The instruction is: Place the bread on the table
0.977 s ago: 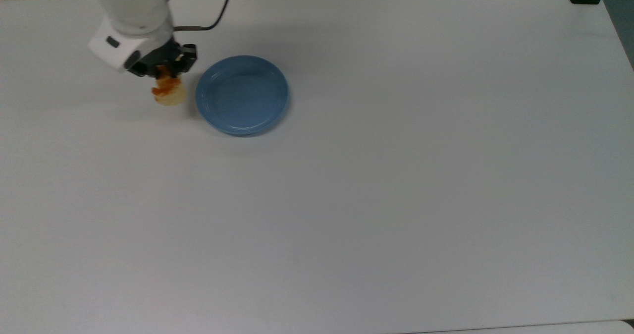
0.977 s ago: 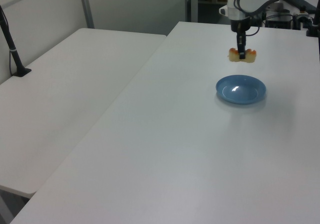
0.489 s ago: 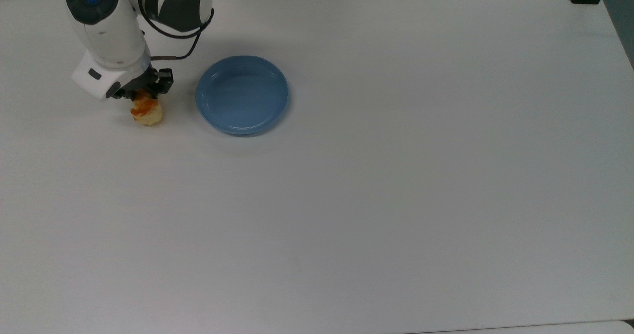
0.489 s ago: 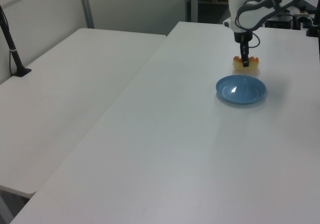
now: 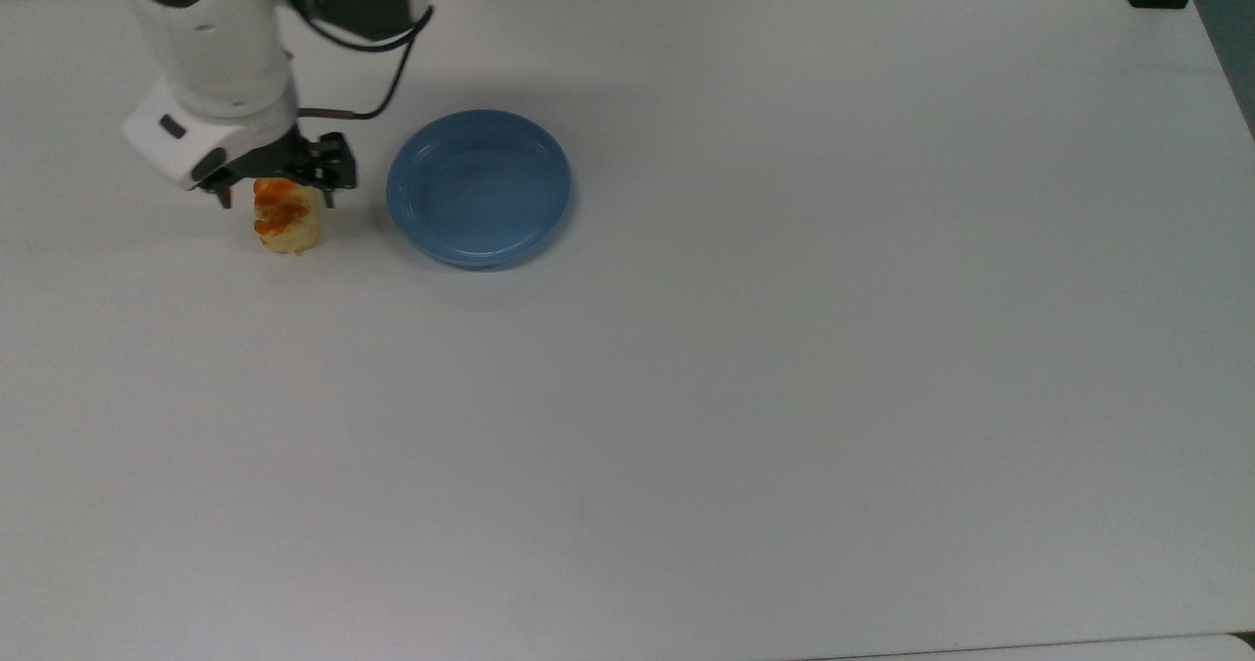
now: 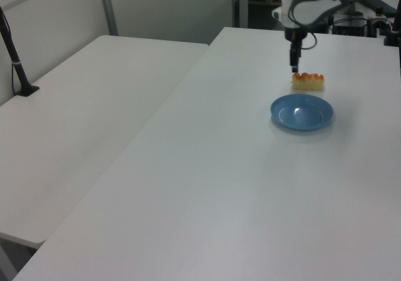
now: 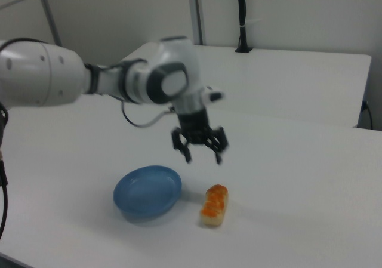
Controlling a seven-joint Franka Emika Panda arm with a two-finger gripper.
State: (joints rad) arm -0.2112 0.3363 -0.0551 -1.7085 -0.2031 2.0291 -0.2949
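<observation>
The bread (image 5: 285,218) (image 6: 307,81) (image 7: 215,205), a pale-yellow loaf with orange-red patches on top, lies on the white table (image 5: 745,367) (image 6: 207,187) (image 7: 298,178) beside the blue plate. My gripper (image 5: 276,200) (image 7: 203,156) hangs open above the loaf, clear of it, with nothing between its fingers. In the left view the gripper (image 6: 294,67) is above the loaf, toward the left view's left.
An empty round blue plate (image 5: 478,188) (image 6: 301,111) (image 7: 147,190) sits close to the bread, on the top view's right of it. A second white table (image 6: 81,118) adjoins in the left view. A black post (image 7: 242,17) stands behind in the right view.
The gripper set the bread down on the table, opened and rose off it. The loaf now lies free beside the plate.
</observation>
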